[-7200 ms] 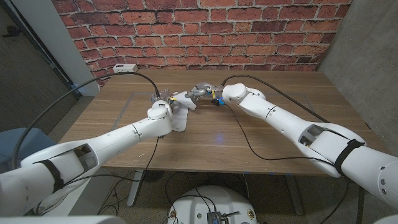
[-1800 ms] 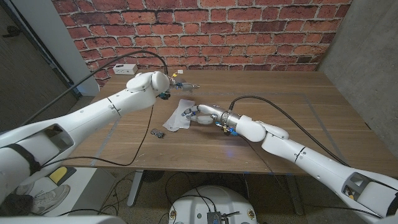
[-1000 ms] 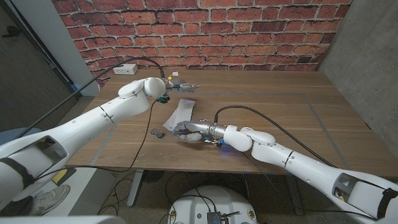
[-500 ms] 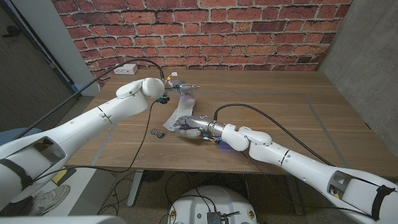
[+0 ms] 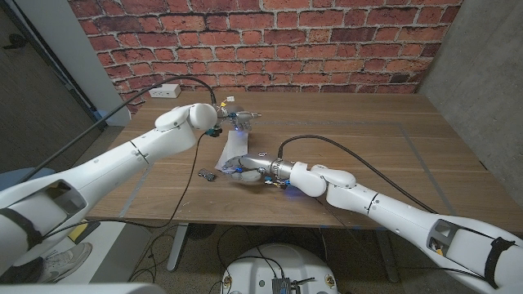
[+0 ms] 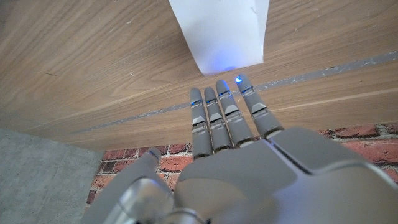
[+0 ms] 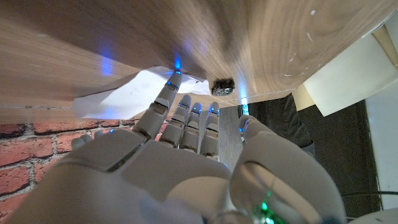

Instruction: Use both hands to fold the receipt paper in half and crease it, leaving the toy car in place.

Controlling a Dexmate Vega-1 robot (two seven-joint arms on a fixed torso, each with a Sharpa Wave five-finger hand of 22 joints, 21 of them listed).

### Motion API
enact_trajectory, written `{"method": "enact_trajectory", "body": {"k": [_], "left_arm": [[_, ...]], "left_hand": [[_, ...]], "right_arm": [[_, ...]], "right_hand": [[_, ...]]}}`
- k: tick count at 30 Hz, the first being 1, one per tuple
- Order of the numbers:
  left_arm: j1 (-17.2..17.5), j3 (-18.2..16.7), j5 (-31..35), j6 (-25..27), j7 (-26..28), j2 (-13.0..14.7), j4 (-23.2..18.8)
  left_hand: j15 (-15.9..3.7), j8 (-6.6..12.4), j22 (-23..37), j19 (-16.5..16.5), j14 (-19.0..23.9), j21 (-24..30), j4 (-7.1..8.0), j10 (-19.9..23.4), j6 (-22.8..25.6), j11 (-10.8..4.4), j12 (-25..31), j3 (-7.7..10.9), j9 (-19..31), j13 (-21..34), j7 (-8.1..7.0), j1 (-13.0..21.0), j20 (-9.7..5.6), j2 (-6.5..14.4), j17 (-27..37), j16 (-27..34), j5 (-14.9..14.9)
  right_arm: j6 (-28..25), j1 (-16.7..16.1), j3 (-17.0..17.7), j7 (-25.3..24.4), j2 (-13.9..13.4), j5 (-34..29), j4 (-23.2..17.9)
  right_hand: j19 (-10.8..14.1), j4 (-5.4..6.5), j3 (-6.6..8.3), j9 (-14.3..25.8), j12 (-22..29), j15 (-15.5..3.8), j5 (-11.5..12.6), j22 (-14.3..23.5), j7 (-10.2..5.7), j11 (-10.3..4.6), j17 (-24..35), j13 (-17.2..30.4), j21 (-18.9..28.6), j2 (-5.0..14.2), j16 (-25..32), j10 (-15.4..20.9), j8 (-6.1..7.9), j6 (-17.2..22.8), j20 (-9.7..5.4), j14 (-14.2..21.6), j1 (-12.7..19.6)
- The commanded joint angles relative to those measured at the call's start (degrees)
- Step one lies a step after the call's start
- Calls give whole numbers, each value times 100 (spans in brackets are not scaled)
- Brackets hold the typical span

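**Fingers at both ends of the receipt**

Fingers of the left hand are straight and empty at the receipt paper's far end; the right hand, seemingly empty, touches its near end. A careless sweep could knock the toy car just beside.

Long white receipt paper, thin, matt, lightly creased, brown wood-grain table, smooth with a satin sheen, small dark toy car, finish indistinct, pale grey hard-plastic left hand, smooth and semi-gloss, red brick wall, rough and matt
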Motion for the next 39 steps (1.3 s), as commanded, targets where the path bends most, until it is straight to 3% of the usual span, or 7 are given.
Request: {"method": "enact_trajectory", "body": {"k": [1,6,11,15,24,29,39], "left_arm": [[-306,341,120,836,-487,-248,346],[-367,412,-20,947,-493,-291,468],[-313,466,7,1095,-219,-309,437],[-319,463,-70,1259,-113,-333,526],[-305,321,-604,1046,78,-424,945],[-154,-76,-1369,601,117,-438,1253],[406,-588,-1723,-298,1018,-38,529]], "left_hand": [[65,-108,11,-11,-201,34,-9,-210,-518,53,-123,2,2,7,57,42,47,345,20,-116,42],[133,-146,-3,88,-182,61,-21,-198,-1184,168,-150,-26,-19,1,1,45,83,293,18,-134,54],[182,-139,-16,145,-171,70,-29,-275,-1493,261,-196,-50,-26,-7,181,45,88,256,14,-145,67],[206,-151,-35,113,-318,34,-16,-513,-2033,236,-276,-92,-29,-19,169,31,89,230,15,-203,106],[120,-138,-54,-146,-758,-107,19,-906,-2701,111,-325,-215,-30,-20,123,-14,130,171,20,-281,185],[110,-48,-59,-301,-885,-190,36,-1032,-2822,42,-303,-290,-22,-18,398,-32,172,168,22,-263,232],[74,273,-58,-578,-941,-345,44,-970,-1791,4,-191,-465,-4,-8,-180,-39,295,173,30,-207,315]], "right_arm": [[622,-94,316,-324,-49,268,-222],[599,-78,414,-275,-17,283,-228],[589,-147,450,-397,-21,139,-249],[514,-162,426,-210,-97,61,-383],[605,-304,468,-247,-204,-62,-590],[551,-363,533,-240,-246,-77,-652],[572,-409,606,-306,-269,-101,-654]], "right_hand": [[176,-93,100,4,43,-113,41,3,4,-1,31,-1,52,-9,108,107,34,100,86,364,129],[348,-136,144,2,39,-161,29,9,-11,-21,57,-2,110,2,112,144,28,124,114,431,167],[313,-167,155,1,54,-197,13,11,-25,-54,86,-1,88,5,111,213,41,180,90,426,188],[622,-237,209,11,323,-173,-78,32,212,209,175,22,194,37,332,1200,299,1151,9,1033,217],[680,-362,328,5,263,-162,-82,34,193,172,157,22,213,40,285,1224,239,1193,-23,1033,345],[589,-381,346,4,206,-132,-95,31,161,176,165,23,173,29,215,1169,170,1114,-38,896,353],[523,-384,344,4,174,-135,-106,29,132,140,186,25,142,26,198,1153,127,1072,-12,854,346]]}}
